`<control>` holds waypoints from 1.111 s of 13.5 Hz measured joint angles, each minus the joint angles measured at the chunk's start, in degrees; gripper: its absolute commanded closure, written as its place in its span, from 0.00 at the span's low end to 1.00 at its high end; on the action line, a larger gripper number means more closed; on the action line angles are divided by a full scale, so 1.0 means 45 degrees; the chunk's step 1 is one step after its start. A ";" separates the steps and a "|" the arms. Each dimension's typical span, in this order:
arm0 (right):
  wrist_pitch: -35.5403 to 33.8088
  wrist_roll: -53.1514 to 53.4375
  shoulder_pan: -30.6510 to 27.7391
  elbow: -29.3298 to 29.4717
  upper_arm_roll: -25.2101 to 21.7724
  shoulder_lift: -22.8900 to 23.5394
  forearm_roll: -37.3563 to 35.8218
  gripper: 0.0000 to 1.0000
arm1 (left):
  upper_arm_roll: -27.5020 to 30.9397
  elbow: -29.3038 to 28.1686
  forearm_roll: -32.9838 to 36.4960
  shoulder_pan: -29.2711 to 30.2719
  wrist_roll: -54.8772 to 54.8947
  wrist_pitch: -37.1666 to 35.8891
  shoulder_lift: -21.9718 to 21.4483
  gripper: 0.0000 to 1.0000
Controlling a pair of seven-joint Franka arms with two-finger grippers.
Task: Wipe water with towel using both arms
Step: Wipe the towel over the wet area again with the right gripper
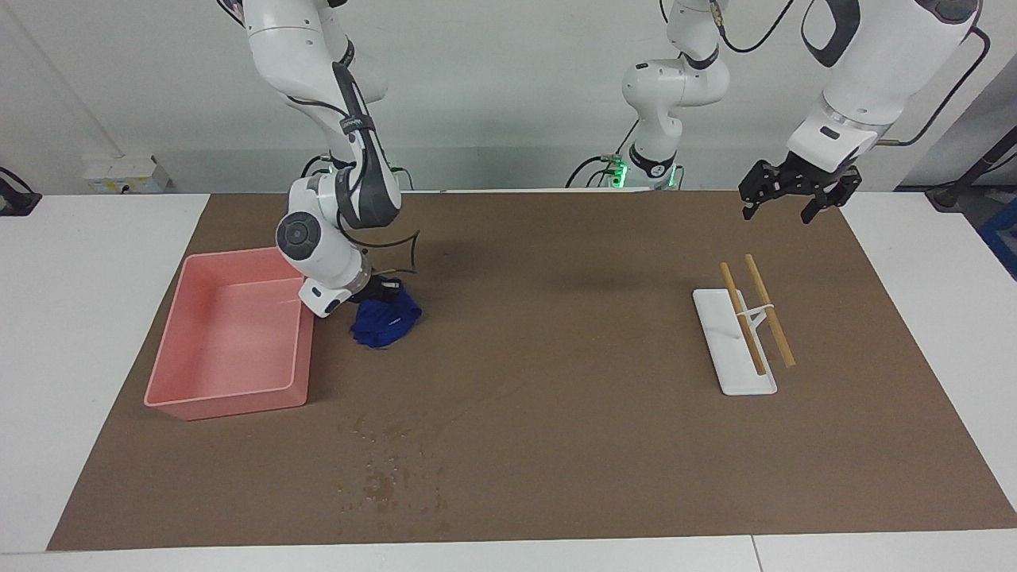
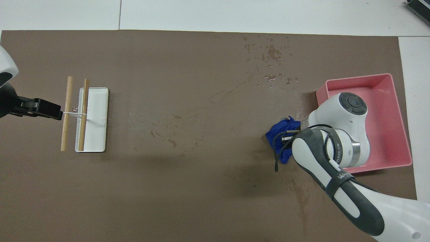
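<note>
Since the right tool (image 1: pixel 380 291) is clamped on the towel (image 1: pixel 387 322), with the towel low on the mat right beside the tray (image 1: pixel 228 387), what matters is that the water (image 1: pixel 389 469) lies farther from the robots than the towel, toward the bench edge. Nothing stands between them. Over by the rack (image 1: pixel 735 342), the left tool (image 1: pixel 789 199) waits up in the air, fingers apart.
</note>
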 measured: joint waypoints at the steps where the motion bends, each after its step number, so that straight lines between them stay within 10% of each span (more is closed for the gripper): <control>1: 0.0784 -0.0182 0.0000 -0.0008 -0.0001 0.0054 -0.0076 1.00 | 0.0000 -0.0001 0.0000 0.0000 0.0000 0.0000 0.0000 0.00; 15: 0.4291 0.0097 -0.0025 0.3556 -0.0021 0.3095 0.0051 1.00 | 0.0000 -0.0004 0.0000 0.0000 -0.0002 0.0000 -0.0010 0.00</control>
